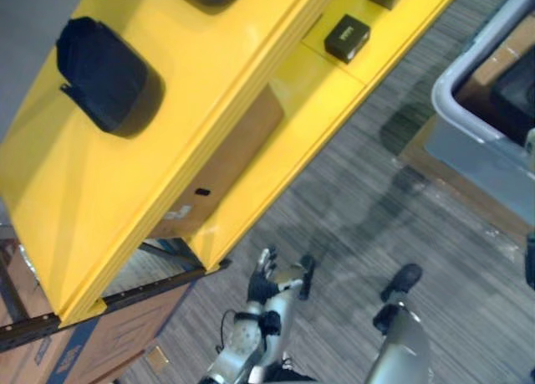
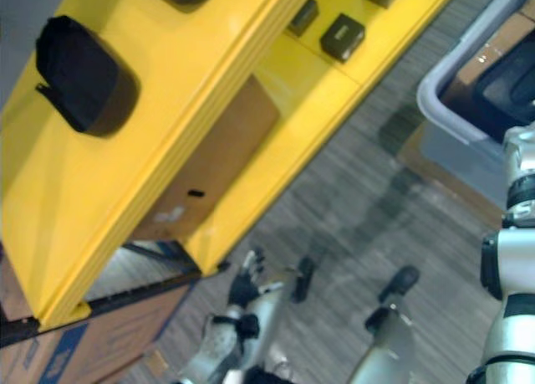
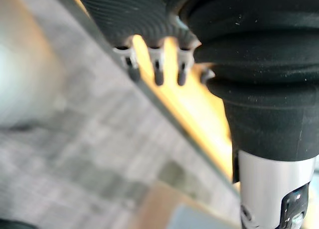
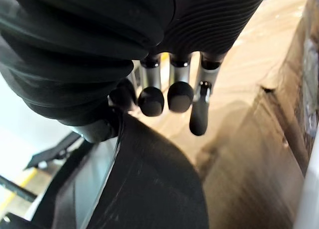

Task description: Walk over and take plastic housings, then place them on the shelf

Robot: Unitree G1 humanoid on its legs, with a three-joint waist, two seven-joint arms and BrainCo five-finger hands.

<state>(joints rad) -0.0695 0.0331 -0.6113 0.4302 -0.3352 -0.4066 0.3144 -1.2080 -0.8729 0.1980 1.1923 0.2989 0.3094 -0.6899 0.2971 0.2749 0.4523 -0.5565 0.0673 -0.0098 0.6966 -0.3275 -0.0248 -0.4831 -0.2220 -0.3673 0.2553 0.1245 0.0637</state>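
In right hand, fingers closed, clasping it: black curved plastic housing in brown cardboard box, inside grey plastic bin right of yellow metal shelf. Left hand slack, empty, low near shelf, well apart from housing.

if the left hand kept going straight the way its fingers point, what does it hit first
Probably the yellow shelf: the left hand hangs open over the carpet, its fingers aimed at the near end of the shelf's lower board. Nothing shows in between, though depth is hard to judge.
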